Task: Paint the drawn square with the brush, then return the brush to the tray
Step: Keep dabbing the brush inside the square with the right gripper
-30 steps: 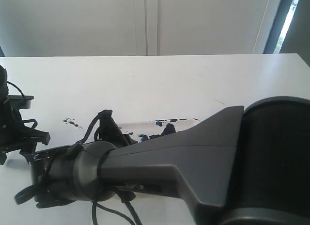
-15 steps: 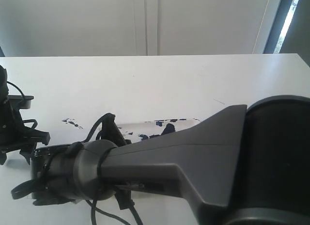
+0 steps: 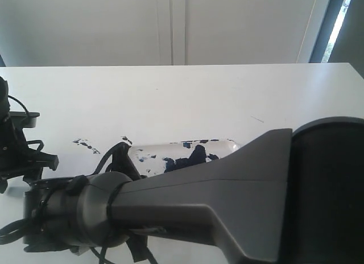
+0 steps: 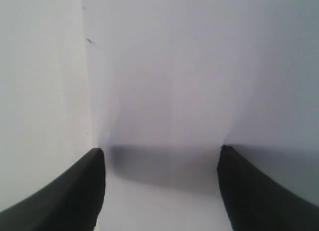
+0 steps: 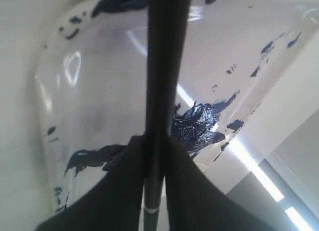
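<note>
In the right wrist view my right gripper (image 5: pixel 157 141) is shut on the brush (image 5: pixel 162 66), whose thin black handle runs straight out from between the jaws. Under it lies the white tray (image 5: pixel 94 81), with its dark blue-black paint blotch (image 5: pixel 197 124) just beside the handle. The brush tip is out of view. In the exterior view the tray (image 3: pixel 176 149) shows only as a flecked rim behind the right arm (image 3: pixel 216 201). My left gripper (image 4: pixel 162 151) is open over plain white paper (image 4: pixel 199 66), holding nothing. No drawn square shows in any view.
The bulky right arm fills the foreground of the exterior view, reaching across to the lower left. The left arm (image 3: pixel 17 156) sits at the far left edge. Paint flecks (image 3: pixel 84 143) mark the white table (image 3: pixel 187 93) left of the tray.
The right arm has swung lower and further left in the exterior view, uncovering more of the tray's flecked rim. The left arm has stayed where it was.
</note>
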Robot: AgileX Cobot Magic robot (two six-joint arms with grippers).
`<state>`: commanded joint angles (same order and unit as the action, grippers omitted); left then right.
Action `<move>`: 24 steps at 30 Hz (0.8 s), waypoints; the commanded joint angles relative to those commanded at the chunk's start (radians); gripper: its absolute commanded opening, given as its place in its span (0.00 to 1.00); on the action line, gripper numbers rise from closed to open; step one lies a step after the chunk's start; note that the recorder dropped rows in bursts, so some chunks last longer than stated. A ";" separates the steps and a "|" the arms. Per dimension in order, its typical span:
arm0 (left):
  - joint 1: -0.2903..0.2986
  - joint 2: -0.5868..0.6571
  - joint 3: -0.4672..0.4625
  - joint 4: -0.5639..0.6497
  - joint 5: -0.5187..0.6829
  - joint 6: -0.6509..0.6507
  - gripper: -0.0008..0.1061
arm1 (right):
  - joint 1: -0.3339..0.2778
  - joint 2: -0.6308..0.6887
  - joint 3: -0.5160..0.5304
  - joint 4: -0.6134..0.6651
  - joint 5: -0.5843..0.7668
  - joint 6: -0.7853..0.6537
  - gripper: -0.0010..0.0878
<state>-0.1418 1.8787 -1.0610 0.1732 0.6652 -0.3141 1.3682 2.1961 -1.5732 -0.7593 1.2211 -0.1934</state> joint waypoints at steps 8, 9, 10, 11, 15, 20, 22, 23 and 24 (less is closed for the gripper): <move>0.000 0.000 0.000 0.000 0.000 0.000 0.64 | 0.017 -0.007 0.012 0.034 0.000 -0.029 0.01; 0.000 0.000 0.000 0.000 0.003 0.000 0.64 | 0.017 -0.007 0.019 0.034 0.000 -0.029 0.01; 0.000 0.000 0.000 0.000 0.003 0.000 0.64 | 0.017 -0.007 0.021 0.034 0.000 -0.029 0.01; 0.000 0.000 0.000 0.000 0.003 0.000 0.64 | 0.017 -0.007 0.026 0.026 0.000 -0.029 0.01; 0.000 0.000 0.000 0.000 0.003 0.000 0.64 | 0.016 -0.007 0.028 -0.012 0.000 -0.020 0.01; 0.000 0.000 0.000 0.000 0.003 0.000 0.64 | -0.002 -0.007 0.028 -0.031 0.000 -0.012 0.01; 0.000 0.000 0.000 0.000 0.003 0.000 0.64 | -0.014 -0.007 0.028 -0.031 0.000 -0.012 0.01; 0.000 0.000 0.000 0.000 0.003 0.000 0.64 | -0.020 -0.007 0.028 -0.038 0.000 -0.009 0.01; 0.000 0.000 0.000 0.000 0.002 0.003 0.64 | -0.026 -0.007 0.028 -0.049 0.000 -0.002 0.01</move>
<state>-0.1418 1.8787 -1.0610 0.1732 0.6675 -0.3109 1.3419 2.1890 -1.5450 -0.8088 1.2211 -0.1950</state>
